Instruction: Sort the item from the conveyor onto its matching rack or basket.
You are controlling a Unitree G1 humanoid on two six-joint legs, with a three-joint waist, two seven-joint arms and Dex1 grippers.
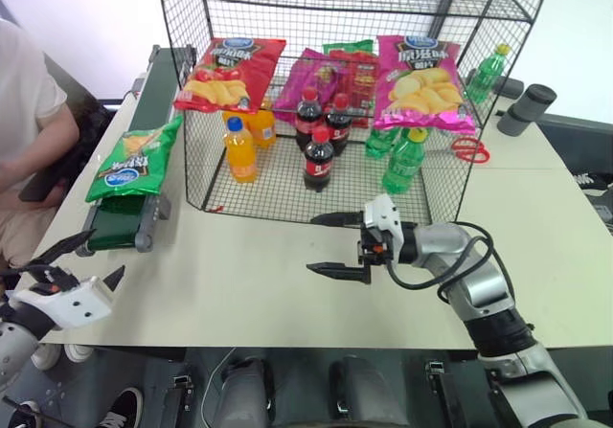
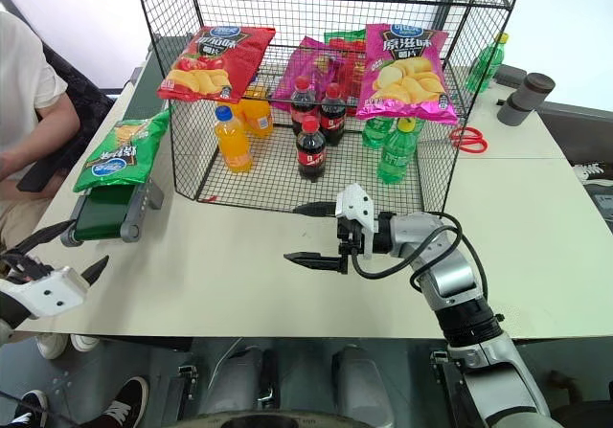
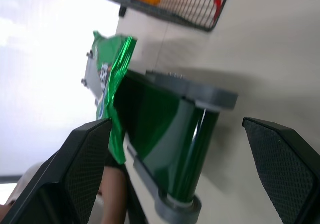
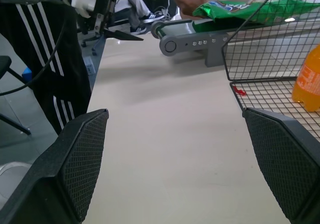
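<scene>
The green chip bag, the item [image 1: 134, 160], lies flat on the near end of the conveyor [image 1: 123, 225], at the table's left side; it also shows in the left wrist view [image 3: 113, 78]. My left gripper [image 1: 84, 261] hovers open and empty at the table's near left corner, a little short of the conveyor's end roller [image 3: 186, 149]. At the middle of the table my right gripper [image 1: 311, 244] points left toward the conveyor, open and empty. The black wire rack [image 1: 270, 200] stands just behind it.
Inside the rack a red chip bag [image 1: 230, 74] and a pink chip bag [image 1: 421, 83] rest on a shelf above cola bottles [image 1: 319, 158], two orange bottles [image 1: 239, 150] and green bottles [image 1: 404, 162]. Red scissors [image 1: 471, 148] lie right of the rack. A person [image 1: 24, 126] sits beside the conveyor.
</scene>
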